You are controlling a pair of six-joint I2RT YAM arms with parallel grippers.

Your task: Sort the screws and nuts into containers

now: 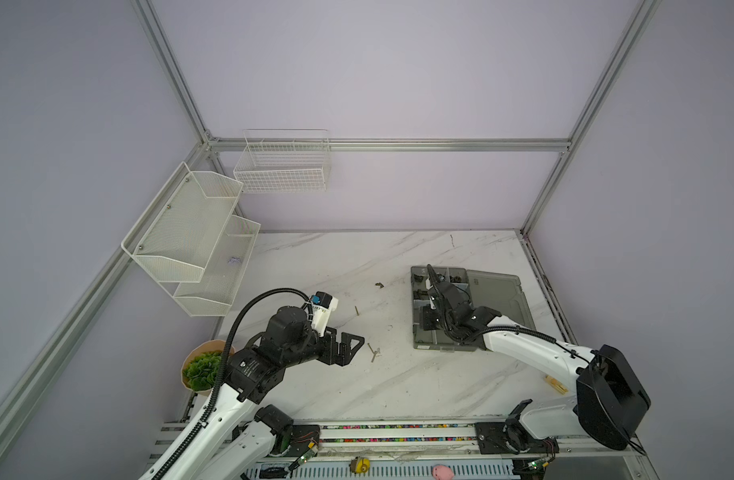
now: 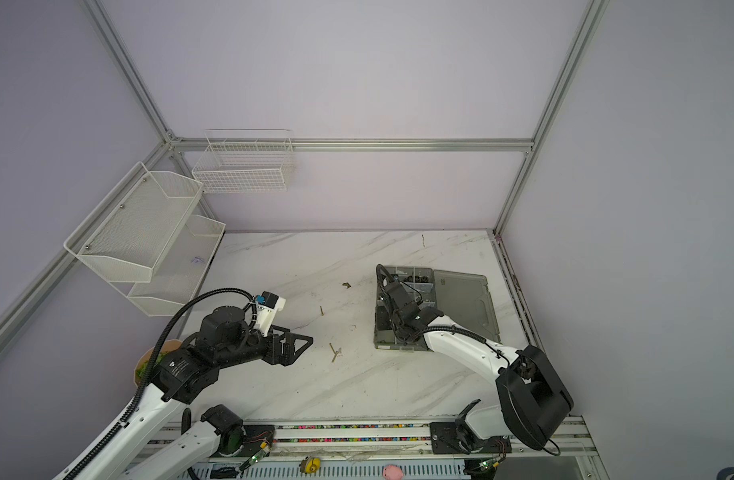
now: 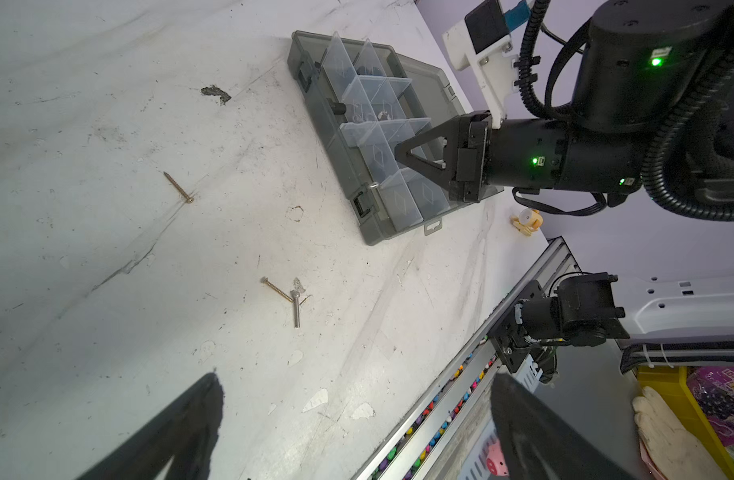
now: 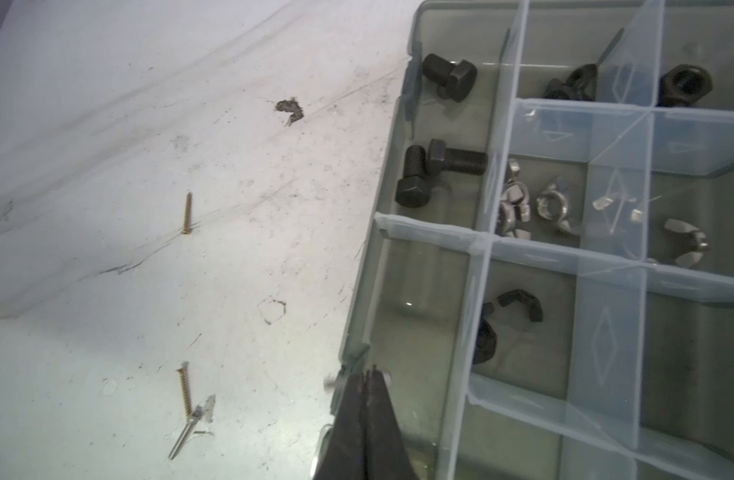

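Note:
The smoky-grey organizer [image 1: 438,345] [image 4: 359,307] lies open at the right. Its containers hold black bolts [image 4: 434,170], silver wing nuts [image 4: 552,205], a black wing nut [image 4: 519,301] and a black hex nut [image 4: 685,85]. My right gripper [image 4: 367,374] [image 3: 396,151] is shut above the box's left wall. A blurred silver bit [image 4: 328,380] shows beside its tips; I cannot tell if it is gripped. On the table lie a brass screw [image 1: 356,310] [image 4: 187,212] and a brass screw [image 3: 277,289] touching a silver one [image 3: 296,309]. My left gripper [image 1: 348,345] [image 3: 357,415] hovers open and empty.
The organizer's lid [image 1: 498,299] lies flat to the box's right. A dark scrap [image 1: 379,285] sits mid-table. White mesh shelves [image 1: 190,237] and a wire basket [image 1: 282,166] hang at the back left. A potted plant [image 1: 203,370] stands behind my left arm, and a rail [image 1: 398,430] runs along the front.

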